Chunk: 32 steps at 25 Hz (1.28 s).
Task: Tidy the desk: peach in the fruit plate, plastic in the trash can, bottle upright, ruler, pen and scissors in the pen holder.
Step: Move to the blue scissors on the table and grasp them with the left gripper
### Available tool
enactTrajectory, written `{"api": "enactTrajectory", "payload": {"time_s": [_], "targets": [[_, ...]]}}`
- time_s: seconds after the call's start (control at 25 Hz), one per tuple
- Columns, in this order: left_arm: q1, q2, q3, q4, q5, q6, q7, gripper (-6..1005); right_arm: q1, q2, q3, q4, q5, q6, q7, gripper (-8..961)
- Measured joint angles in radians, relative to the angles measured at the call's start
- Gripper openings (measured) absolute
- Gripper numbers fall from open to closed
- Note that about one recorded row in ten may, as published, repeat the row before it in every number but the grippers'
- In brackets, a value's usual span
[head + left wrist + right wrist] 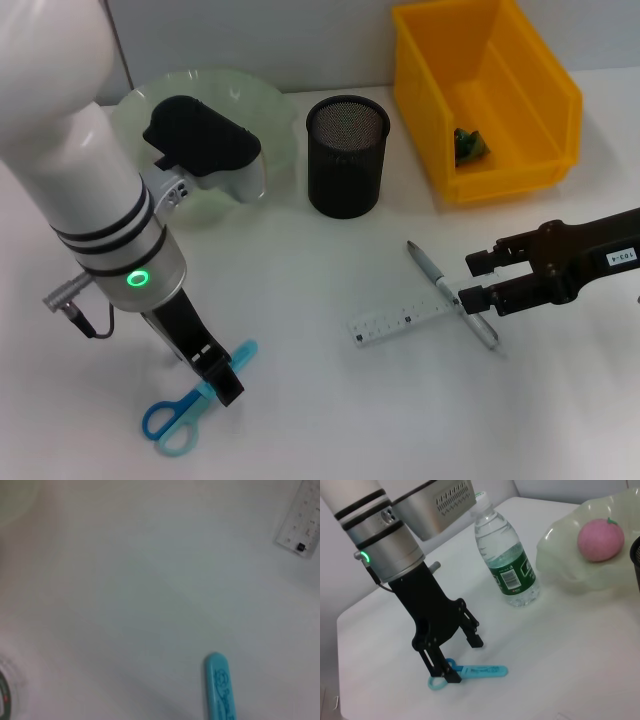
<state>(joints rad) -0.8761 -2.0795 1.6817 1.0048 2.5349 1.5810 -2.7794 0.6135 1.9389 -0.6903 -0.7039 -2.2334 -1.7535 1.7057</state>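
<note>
Blue scissors [185, 410] lie flat at the front left; their blade also shows in the left wrist view [220, 690] and the right wrist view [482, 670]. My left gripper [218, 375] is open, fingertips down astride the scissors near the pivot [465, 660]. A grey pen [445, 290] lies across a clear ruler [400, 322]. My right gripper [478, 280] is open, its nearer finger over the pen. The black mesh pen holder [347, 155] stands behind. The peach [600, 540] sits in the green fruit plate [570, 565]. The bottle [507, 560] stands upright.
A yellow bin [520, 70] at the back right holds a green scrap of plastic [470, 145]. The fruit plate [270, 120] is at the back left, partly behind my left arm. The ruler's end shows in the left wrist view [302, 520].
</note>
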Motion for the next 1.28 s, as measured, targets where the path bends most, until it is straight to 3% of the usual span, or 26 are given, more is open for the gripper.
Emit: {"api": "enactTrajectory", "payload": {"time_s": [0.2,1.04,1.28], "targets": [[-0.006,0.007,-0.066,0.001,0.012,0.013,0.035,807,-0.004,0.0,0.002,0.0,0.0,0.0,0.0,725],[-0.032,0.009,-0.112,0.0,0.021,0.038,0.066,802,0.005,0.0,0.0,0.001,0.0,0.0,0.0,725],[-0.032,0.01,-0.185,-0.002,0.08,0.044,0.101,801,0.006,0.0,0.0,0.001,0.0,0.0,0.0,725]]}}
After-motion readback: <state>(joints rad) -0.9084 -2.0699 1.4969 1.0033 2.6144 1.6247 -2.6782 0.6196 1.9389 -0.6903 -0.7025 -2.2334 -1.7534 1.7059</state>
